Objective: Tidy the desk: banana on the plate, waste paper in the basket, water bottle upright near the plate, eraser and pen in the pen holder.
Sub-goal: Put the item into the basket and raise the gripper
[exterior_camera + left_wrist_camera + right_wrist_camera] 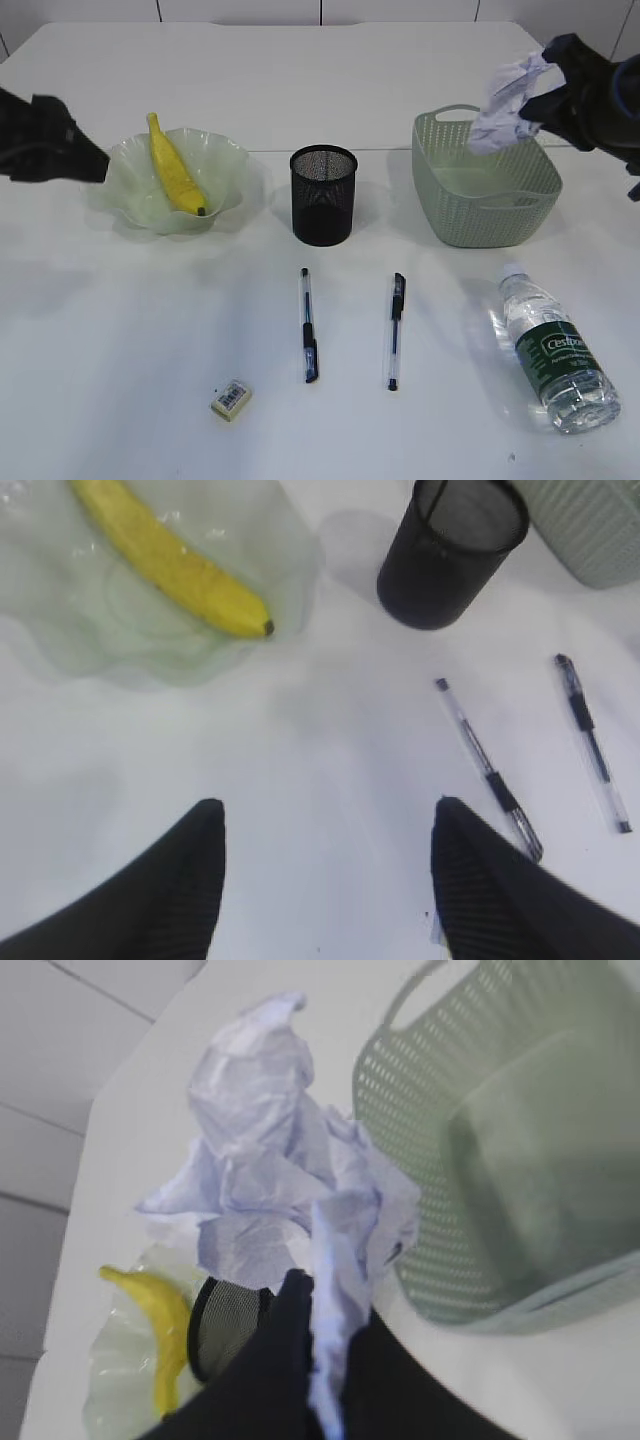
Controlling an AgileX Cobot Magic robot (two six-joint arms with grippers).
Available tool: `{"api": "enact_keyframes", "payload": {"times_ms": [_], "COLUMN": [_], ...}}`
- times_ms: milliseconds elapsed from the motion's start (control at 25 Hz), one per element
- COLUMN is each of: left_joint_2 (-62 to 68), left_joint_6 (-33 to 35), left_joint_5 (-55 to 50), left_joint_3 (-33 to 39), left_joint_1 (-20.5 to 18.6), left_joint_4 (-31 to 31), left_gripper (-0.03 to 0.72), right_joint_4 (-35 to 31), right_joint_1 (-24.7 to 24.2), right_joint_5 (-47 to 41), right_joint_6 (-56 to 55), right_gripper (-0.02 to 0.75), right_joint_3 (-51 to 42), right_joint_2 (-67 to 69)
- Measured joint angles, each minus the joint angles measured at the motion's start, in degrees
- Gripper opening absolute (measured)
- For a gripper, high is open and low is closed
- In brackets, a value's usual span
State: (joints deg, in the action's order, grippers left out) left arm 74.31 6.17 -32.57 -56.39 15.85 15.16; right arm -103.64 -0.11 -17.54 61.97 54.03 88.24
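Note:
The yellow banana (175, 175) lies in the pale green glass plate (232, 158). My right gripper (542, 97) is shut on the crumpled waste paper (508, 100), held above the back rim of the green basket (485, 195). In the right wrist view the paper (270, 1160) is pinched in the gripper (330, 1305). The water bottle (555, 350) lies on its side at front right. Two pens (308, 325) (395, 330) and the eraser (231, 399) lie in front of the black mesh pen holder (323, 195). My left gripper (325, 815) is open and empty over bare table, left of the plate.
The left wrist view shows the banana (170, 565), the pen holder (450, 550) and both pens (490, 770) (592, 742) ahead of the fingers (190, 880). The white table runs to a far edge behind the basket.

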Motion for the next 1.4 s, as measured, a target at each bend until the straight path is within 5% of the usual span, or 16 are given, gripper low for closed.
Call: {"api": "enact_keyframes", "payload": {"times_ms": [360,840,960,1240,1400], "left_joint_2": [-3.5,-5.0,-5.0,-5.0,-5.0], "left_joint_6": [0.0,0.0,0.0,0.0,0.0], "left_joint_5": [-0.1,-1.9,-1.9,-1.6,-1.5], "left_joint_3": [7.7,7.9,7.9,7.9,7.9], "left_joint_1": [-0.6,-0.6,-0.6,-0.6,-0.6], "left_joint_4": [0.5,0.3,0.3,0.3,0.1], "left_gripper": [0.434,0.427,0.426,0.427,0.426], "right_joint_4": [-0.7,-0.7,-0.7,-0.7,-0.7], "right_joint_1": [0.0,0.0,0.0,0.0,0.0], "right_joint_5": [9.4,12.9,12.9,12.6,10.4], "right_joint_6": [7.2,15.4,15.8,15.8,15.8], "right_gripper": [0.0,0.018,0.096,0.424,0.47], "right_joint_3": [10.4,15.8,15.8,15.8,15.8], "right_joint_2": [7.7,18.2,18.9,19.0,19.1]}}
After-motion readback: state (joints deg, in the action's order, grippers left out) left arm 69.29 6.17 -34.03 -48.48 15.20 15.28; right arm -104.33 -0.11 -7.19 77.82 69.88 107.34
